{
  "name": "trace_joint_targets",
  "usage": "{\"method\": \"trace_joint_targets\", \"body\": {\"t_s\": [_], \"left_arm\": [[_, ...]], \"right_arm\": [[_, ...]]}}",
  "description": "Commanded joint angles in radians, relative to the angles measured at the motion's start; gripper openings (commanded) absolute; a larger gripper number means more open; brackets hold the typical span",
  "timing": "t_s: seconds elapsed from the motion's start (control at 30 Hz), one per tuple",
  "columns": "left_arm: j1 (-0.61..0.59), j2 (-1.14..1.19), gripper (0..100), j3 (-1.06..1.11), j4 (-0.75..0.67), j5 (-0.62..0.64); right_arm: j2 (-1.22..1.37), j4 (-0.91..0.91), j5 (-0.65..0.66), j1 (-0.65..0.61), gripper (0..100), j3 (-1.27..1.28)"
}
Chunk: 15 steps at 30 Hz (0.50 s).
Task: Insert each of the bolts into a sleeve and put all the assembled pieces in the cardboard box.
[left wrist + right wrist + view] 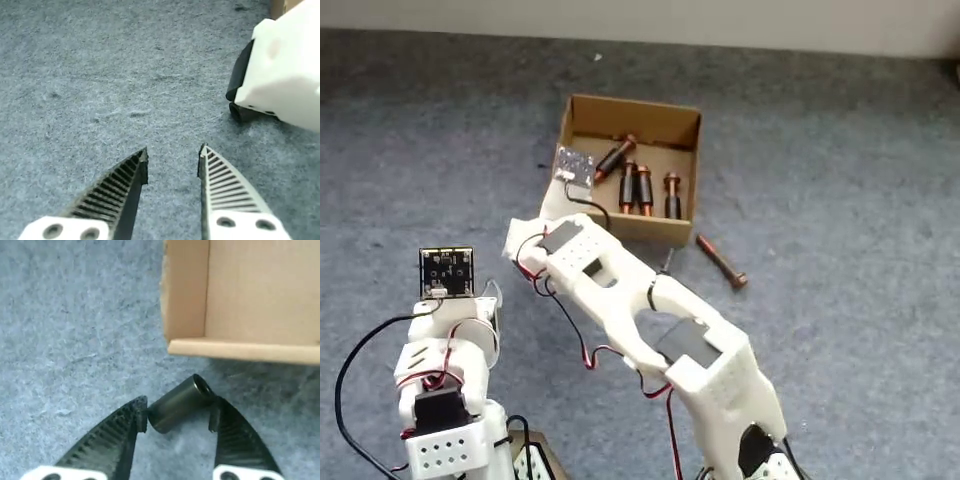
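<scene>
1. Cardboard box sits open-topped on grey carpet. All places below are taken from it.
2. Four assembled pieces, copper bolts pushed into dark sleeves, lie inside the box. Three are side by side toward its near wall, and one is slanted toward the far wall.
3. One loose bolt lies on the carpet just off the box's right near corner, apart from the wall and slanted.
4. Right arm stretches to the box's left near corner.
5. Right gripper is part open around a bare sleeve, not yet closed on it. The fingertips stand either side of the sleeve, not yet pressing on it. The sleeve is dark, hollow and tilted, mouth turned toward the box, just outside that corner and lying on the carpet. No bolt is in it.
6. Left arm stands well clear of the box, on its left near side.
7. Left gripper is spread, with bare carpet between the fingers.
8. The white body of the right arm lies between the left gripper and the box.
</scene>
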Motion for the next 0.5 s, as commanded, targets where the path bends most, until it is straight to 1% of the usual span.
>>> {"method": "trace_joint_targets", "body": {"t_s": [0.0,0.17,0.33,0.47], "left_arm": [[-0.012,-0.010,17,-0.022,0.002,-0.003],[-0.012,-0.010,17,-0.022,0.002,-0.003],[-0.012,-0.010,17,-0.022,0.002,-0.003],[-0.012,-0.010,17,-0.022,0.002,-0.003]], "right_arm": [[0.005,-0.016,-0.011,0.004,18.7,-0.062],[0.025,-0.015,-0.055,0.025,17.5,-0.058],[0.030,-0.015,-0.051,0.028,4.1,-0.056],[0.030,-0.013,-0.051,0.028,2.2,-0.054]]}}
